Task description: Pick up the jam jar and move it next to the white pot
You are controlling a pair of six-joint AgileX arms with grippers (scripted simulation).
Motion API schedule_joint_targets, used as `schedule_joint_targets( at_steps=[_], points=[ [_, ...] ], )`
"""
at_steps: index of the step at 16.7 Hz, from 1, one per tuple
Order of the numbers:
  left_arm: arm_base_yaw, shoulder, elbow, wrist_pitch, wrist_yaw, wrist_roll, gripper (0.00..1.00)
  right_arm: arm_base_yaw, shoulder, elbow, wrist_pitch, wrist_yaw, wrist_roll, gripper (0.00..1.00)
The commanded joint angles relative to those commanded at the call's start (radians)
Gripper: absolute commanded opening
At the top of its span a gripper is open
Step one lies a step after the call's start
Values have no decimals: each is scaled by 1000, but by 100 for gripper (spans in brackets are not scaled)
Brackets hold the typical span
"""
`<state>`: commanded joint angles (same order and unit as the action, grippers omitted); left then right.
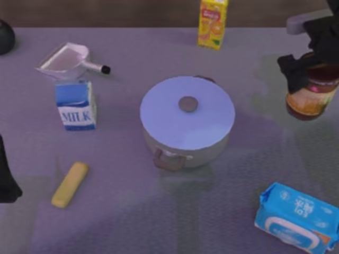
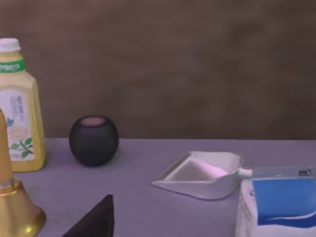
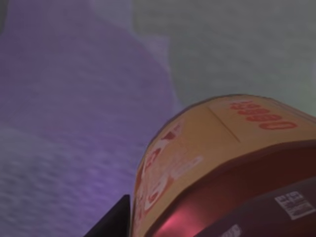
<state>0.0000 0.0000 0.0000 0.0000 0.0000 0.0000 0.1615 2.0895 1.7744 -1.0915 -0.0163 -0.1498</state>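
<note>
The jam jar [image 1: 311, 99], with dark reddish contents and an orange-tan label band, is at the table's right side. My right gripper [image 1: 309, 71] is shut on it from above. In the right wrist view the jam jar [image 3: 222, 163] fills the lower right of the frame, with one dark finger [image 3: 111, 222] pressed against its label. The white pot [image 1: 169, 119], with its flat pale lid and grey-brown knob, stands at the table's middle, well left of the jar and apart from it. My left gripper [image 1: 6, 182] is parked at the left edge, open and holding nothing.
A milk carton [image 1: 76, 105] and a white scoop [image 1: 66, 61] lie left of the pot, with a yellow bar [image 1: 70, 184] nearer the front. The yellow juice carton [image 1: 212, 22] stands at the back. A blue wipes pack [image 1: 296, 217] lies at the front right.
</note>
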Motion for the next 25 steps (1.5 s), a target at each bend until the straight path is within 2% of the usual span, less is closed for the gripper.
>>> schedule_joint_targets(
  at_steps=[4, 8, 14, 20, 24, 25],
  points=[
    [0, 0, 0, 0, 0, 0, 100, 91, -27, -89, 78, 60, 306, 0],
    [0, 0, 0, 0, 0, 0, 100, 145, -41, -150, 121, 95, 450, 0],
    [0, 0, 0, 0, 0, 0, 100, 144, -36, -156, 126, 95, 461, 0],
    [0, 0, 0, 0, 0, 0, 100, 146, 23, -246, 283, 97, 457, 0],
    [0, 0, 0, 0, 0, 0, 100, 145, 29, -252, 291, 98, 458, 0],
    [0, 0, 0, 0, 0, 0, 100, 145, 29, -252, 291, 98, 458, 8]
  ],
)
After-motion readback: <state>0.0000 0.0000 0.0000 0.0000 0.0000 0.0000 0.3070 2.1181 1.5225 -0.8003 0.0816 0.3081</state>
